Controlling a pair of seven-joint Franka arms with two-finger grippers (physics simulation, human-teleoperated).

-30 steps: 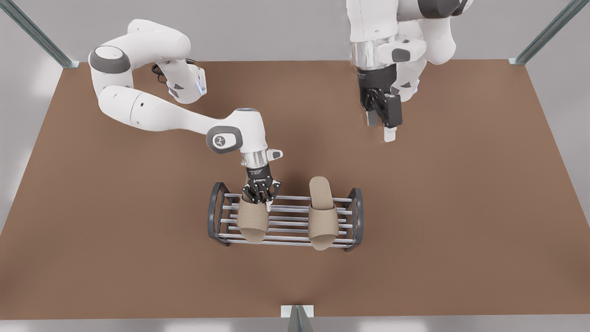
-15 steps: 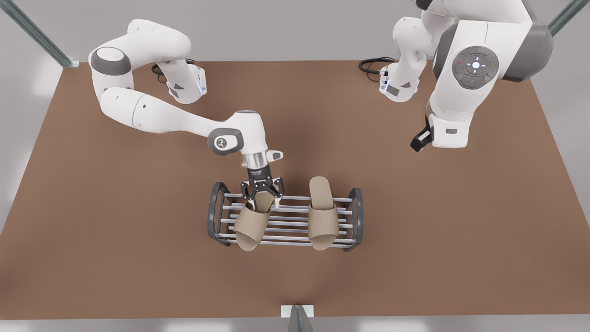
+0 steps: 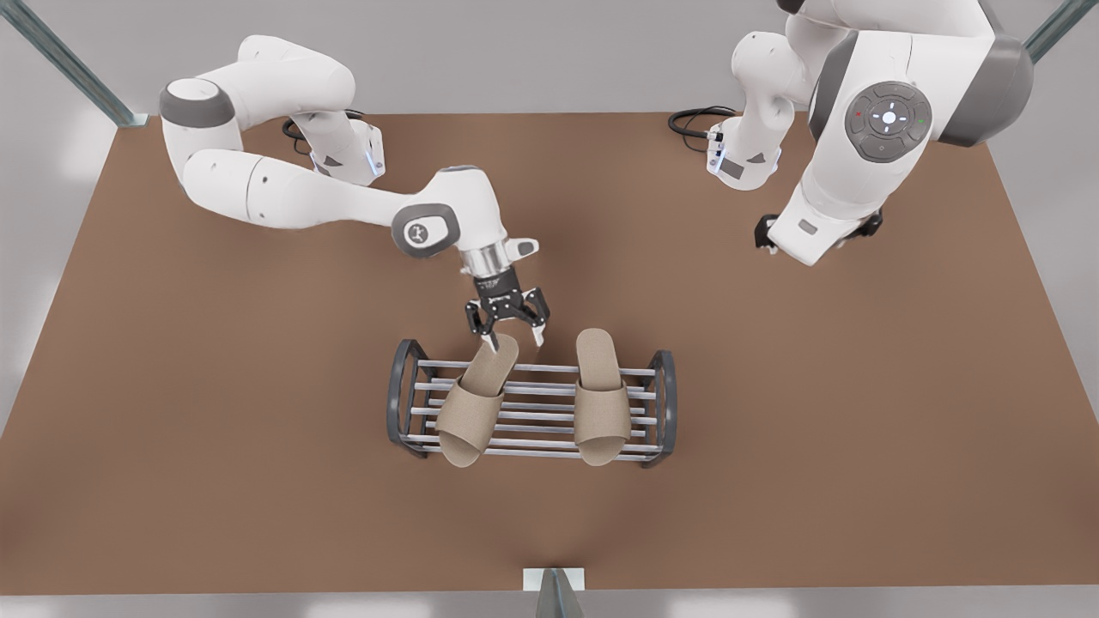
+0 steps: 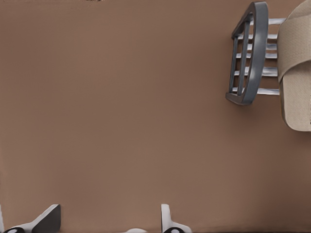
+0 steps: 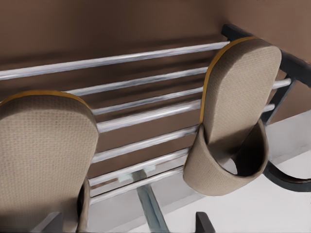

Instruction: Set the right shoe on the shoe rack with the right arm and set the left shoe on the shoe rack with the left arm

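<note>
**A:** Let's start on the front view's left. What do we see there?

**B:** The right pincer [image 3: 508, 333] hangs just above the heel of the tilted beige fabric slipper [image 3: 470, 408]. Its fingers are spread wide and it holds nothing.

**A:** And where does that slipper lie?

**B:** It lies on the low dark-grey metal shoe rack with silver bars [image 3: 397, 399], but it is crooked. Its heel leans toward the middle and its toe pokes over the front bar.

**A:** So what do we think the job is now?

**B:** We think it is to pull the pincer away. We should lift straight up with the fingers wide, so no finger bumps the heel and turns the slipper more.

**A:** What comes next, going right?

**B:** The second beige fabric slipper [image 3: 598, 403] sits straight across the bars, near the rack's other end. Both slippers are on the rack, so we think the task is almost done.

**A:** And the far right?

**B:** The left arm waits high over the brown bench [image 3: 215, 386], well apart from the rack. The left pincer [image 4: 109, 221] is spread wide and empty too.

**A:** Are there any words to read?

**B:** No. There is a little white mark on a grey joint cap [image 3: 418, 232], but it is too small for us to read.
</note>
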